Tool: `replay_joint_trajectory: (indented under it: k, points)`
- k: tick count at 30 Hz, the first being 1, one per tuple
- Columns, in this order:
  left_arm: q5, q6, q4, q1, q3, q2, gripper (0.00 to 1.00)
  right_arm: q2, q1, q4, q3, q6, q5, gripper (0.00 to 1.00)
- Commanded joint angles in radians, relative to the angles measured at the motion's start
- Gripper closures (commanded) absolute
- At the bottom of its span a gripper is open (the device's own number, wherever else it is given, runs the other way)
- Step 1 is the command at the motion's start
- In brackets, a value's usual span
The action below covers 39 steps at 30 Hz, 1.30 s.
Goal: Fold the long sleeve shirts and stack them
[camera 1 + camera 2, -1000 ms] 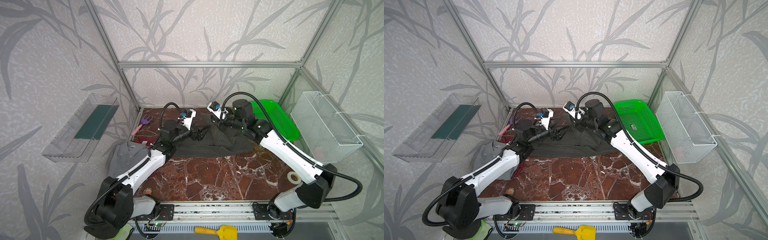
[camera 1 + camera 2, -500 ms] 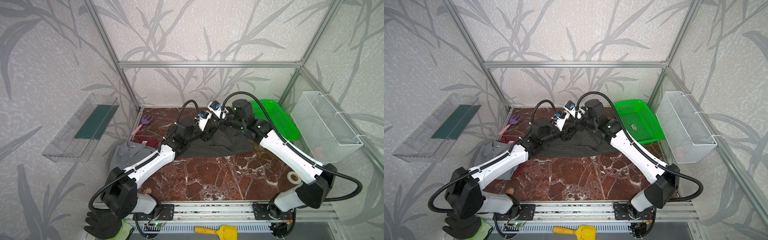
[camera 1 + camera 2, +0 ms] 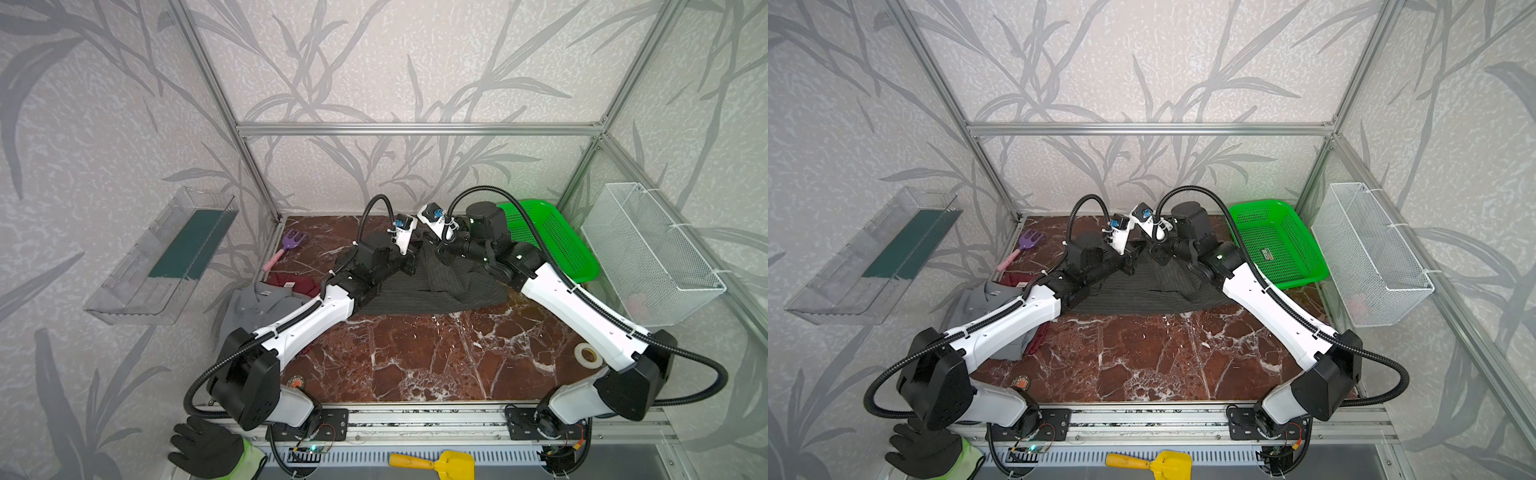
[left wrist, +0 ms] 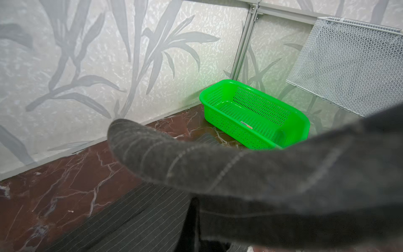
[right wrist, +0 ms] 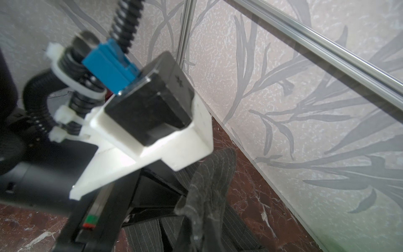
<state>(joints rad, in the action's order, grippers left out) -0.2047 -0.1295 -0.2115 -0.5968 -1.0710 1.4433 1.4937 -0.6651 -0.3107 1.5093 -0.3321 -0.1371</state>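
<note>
The dark charcoal pinstriped shirt [image 3: 419, 286] [image 3: 1142, 291] lies spread at the back middle of the marble table. Its rear edge is pulled up into a ridge between my two grippers, which stand close together. My left gripper [image 3: 411, 261] [image 3: 1133, 258] is shut on that fabric; in the left wrist view a band of the cloth [image 4: 239, 172] crosses in front and hides the jaws. My right gripper [image 3: 440, 253] [image 3: 1156, 255] is shut on the same shirt, and a tongue of cloth [image 5: 209, 192] sticks up past it. The grey collared shirt [image 3: 257, 303] and the dark red shirt [image 3: 297, 282] lie at the left, partly under my left arm.
A green basket [image 3: 548, 241] sits at the back right, with a white mesh basket [image 3: 648, 253] on the right wall. A purple toy fork [image 3: 286, 245] lies back left and a tape roll [image 3: 588, 355] front right. A black glove [image 3: 208, 446] and yellow scoop [image 3: 440, 463] lie off the front.
My left gripper swung right a short way from just left of the shirt's middle to its rear middle, beside the right gripper, and shut on the fabric. The right gripper held still, shut.
</note>
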Motion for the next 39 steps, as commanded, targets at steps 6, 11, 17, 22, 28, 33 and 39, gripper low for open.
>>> replay_joint_trajectory:
  k: [6, 11, 17, 22, 28, 33, 39]
  points:
    - [-0.009, -0.126, 0.007, -0.033, 0.021, -0.041, 1.0, -0.024, 0.014, -0.073, 0.07, 0.251, 0.168, 0.53]
    - [0.019, -0.237, 0.015, -0.046, 0.046, -0.055, 1.0, -0.054, 0.129, -0.183, 0.095, 0.604, 0.136, 0.3]
    - [0.066, -0.307, -0.073, -0.05, 0.1, -0.079, 1.0, -0.188, 0.302, -0.102, -0.128, 1.032, -0.081, 0.27]
    - [0.051, -0.352, -0.142, -0.052, 0.126, -0.081, 1.0, -0.293, 0.338, 0.155, -0.419, 1.316, -0.176, 0.3]
    - [0.032, -0.38, -0.232, -0.055, 0.162, -0.093, 1.0, -0.227, 0.317, 0.686, -0.692, 1.669, -0.317, 0.37]
    - [0.015, -0.401, -0.308, -0.061, 0.201, -0.092, 1.0, -0.114, 0.248, 1.001, -0.778, 1.86, -0.316, 0.37]
    - [-0.003, -0.401, -0.357, -0.07, 0.223, -0.089, 1.0, -0.011, 0.207, 1.245, -0.799, 1.973, -0.254, 0.36]
